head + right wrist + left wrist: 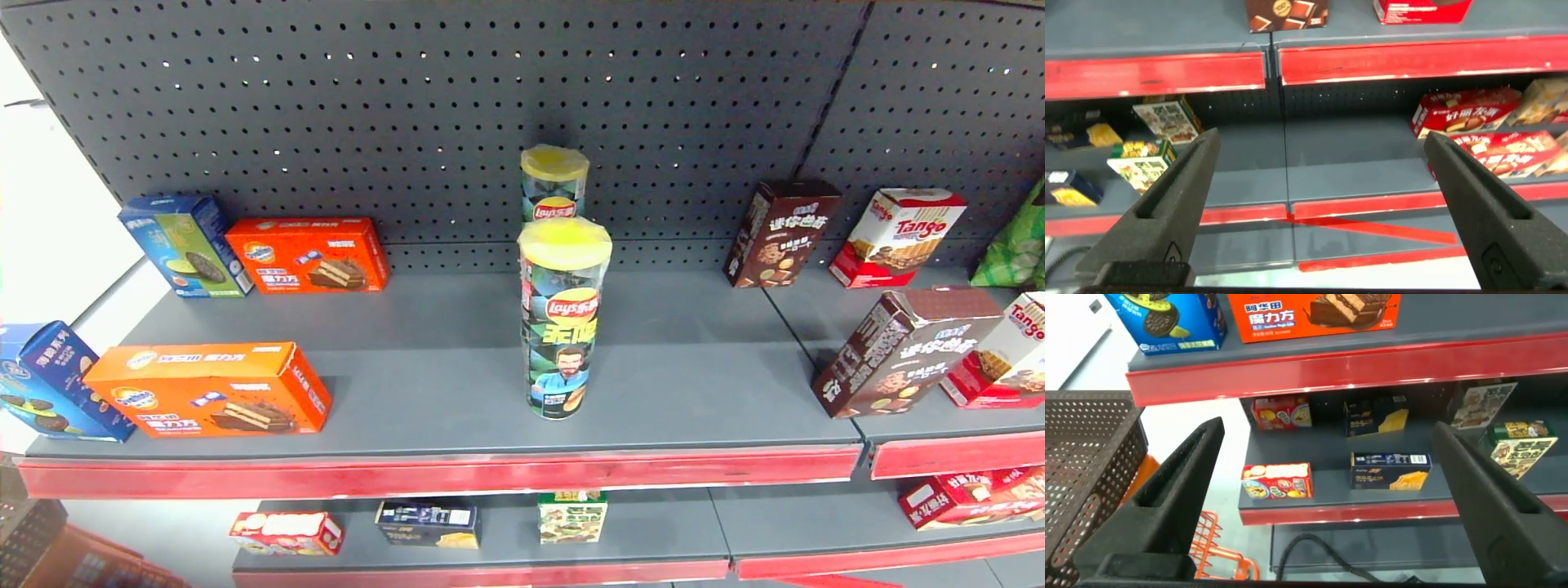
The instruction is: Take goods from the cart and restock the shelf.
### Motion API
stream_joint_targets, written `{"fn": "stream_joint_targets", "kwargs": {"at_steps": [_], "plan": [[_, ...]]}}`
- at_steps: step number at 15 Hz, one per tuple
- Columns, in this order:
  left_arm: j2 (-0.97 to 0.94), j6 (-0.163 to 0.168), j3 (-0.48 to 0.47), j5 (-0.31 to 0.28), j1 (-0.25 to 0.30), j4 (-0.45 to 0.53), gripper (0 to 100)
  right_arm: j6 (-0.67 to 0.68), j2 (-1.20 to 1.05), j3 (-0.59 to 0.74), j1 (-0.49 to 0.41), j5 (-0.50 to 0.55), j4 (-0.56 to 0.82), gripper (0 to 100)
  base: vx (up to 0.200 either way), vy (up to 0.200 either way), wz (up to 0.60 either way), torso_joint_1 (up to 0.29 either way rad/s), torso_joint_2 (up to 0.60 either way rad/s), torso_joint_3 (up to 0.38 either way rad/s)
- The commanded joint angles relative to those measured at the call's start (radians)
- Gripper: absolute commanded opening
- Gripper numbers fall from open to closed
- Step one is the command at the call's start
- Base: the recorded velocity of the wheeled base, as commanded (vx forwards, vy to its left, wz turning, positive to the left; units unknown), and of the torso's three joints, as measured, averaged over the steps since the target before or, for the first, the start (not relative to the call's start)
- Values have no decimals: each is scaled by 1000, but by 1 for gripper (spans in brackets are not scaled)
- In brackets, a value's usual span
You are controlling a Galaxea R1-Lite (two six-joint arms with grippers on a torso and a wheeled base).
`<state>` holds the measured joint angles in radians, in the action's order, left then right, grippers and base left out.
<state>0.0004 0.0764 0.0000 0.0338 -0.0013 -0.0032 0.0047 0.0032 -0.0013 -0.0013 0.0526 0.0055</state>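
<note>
Yellow-lidded tall cardboard chip can (563,327) stands shelved; my left gripper (1328,433) and right gripper (1321,139) gape wide, empty. More restocking likely!

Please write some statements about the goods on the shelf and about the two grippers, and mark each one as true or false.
1. The front chip can and the rear chip can stand upright on the upper shelf, one behind the other. True.
2. The left gripper holds a box. False: it is open and empty.
3. An orange box lies at the shelf's front left, beside a blue box. True.
4. The front can's lid is red. False: it is yellow.
5. The right gripper is open. True.
</note>
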Motion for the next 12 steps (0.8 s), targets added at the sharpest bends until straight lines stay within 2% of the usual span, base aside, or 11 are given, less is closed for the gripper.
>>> {"fn": "stream_joint_targets", "kwargs": {"at_steps": [1, 4, 7, 12], "plan": [[0, -1, 0, 0, 0, 0, 100, -8, 1, 0, 1, -8, -1, 100, 0, 0, 0, 0, 0, 0], [0, -1, 0, -3, 0, 2, 100, -6, 3, 0, -3, -10, 2, 100, 0, 0, 0, 0, 0, 0], [0, -1, 0, -57, -2, 2, 100, -6, 3, 0, -2, -10, 2, 100, 0, 0, 0, 0, 0, 0], [0, -1, 0, -66, 0, 2, 100, -8, 1, 0, 0, -10, -1, 100, 0, 0, 0, 0, 0, 0]]}}
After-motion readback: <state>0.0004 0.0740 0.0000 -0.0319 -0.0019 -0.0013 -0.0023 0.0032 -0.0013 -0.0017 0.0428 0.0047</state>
